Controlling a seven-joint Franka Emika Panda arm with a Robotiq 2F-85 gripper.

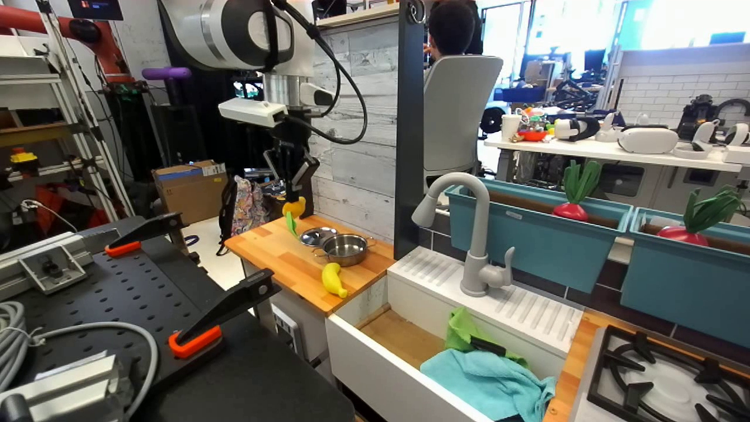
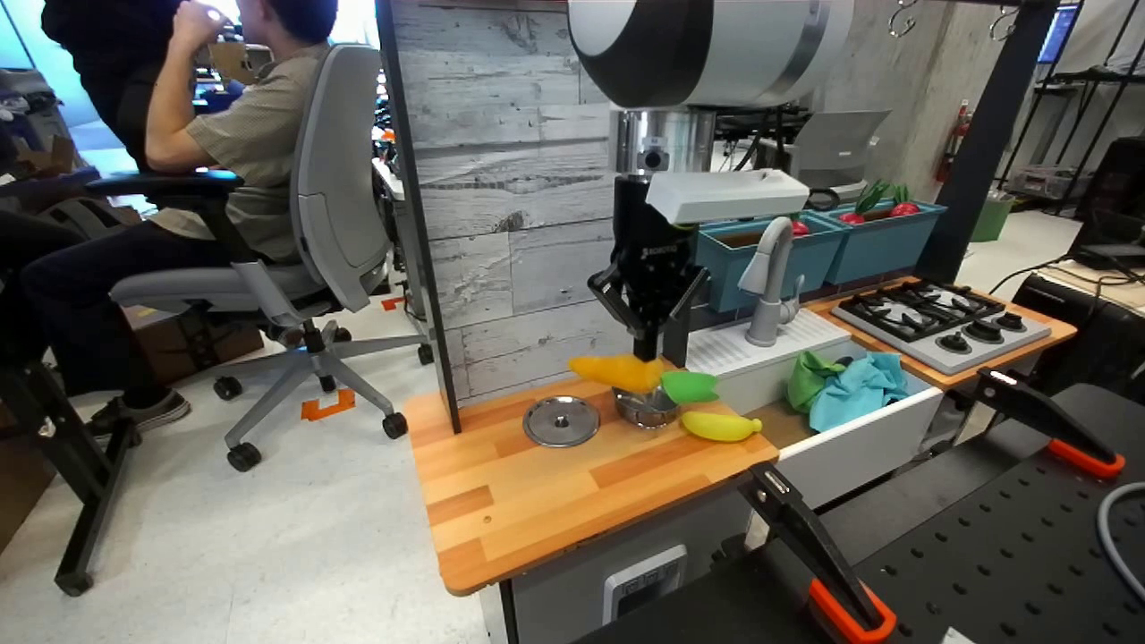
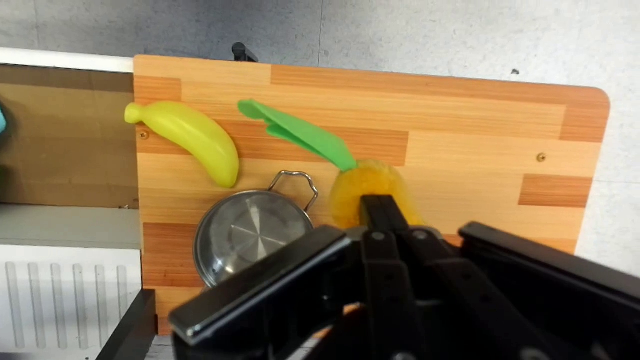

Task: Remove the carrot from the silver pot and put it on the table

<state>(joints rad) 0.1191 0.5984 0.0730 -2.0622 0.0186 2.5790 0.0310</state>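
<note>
One silver pot (image 3: pixel 245 232) shows bare metal inside; the gripper (image 3: pixel 378 204) clamps the carrot (image 2: pixel 617 371) aloft beside it, long axis roughly level, leaves (image 3: pixel 311 136) pointing past the handle (image 3: pixel 296 173).

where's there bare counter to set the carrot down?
Biggest patch: the end of the table away from the sink, between the lid and the rounded corner. It continues along the edge facing the black bench, toward the banana. Crowded: pot, lid and banana cluster nearer the sink. The gripper holds the carrot above.
</note>
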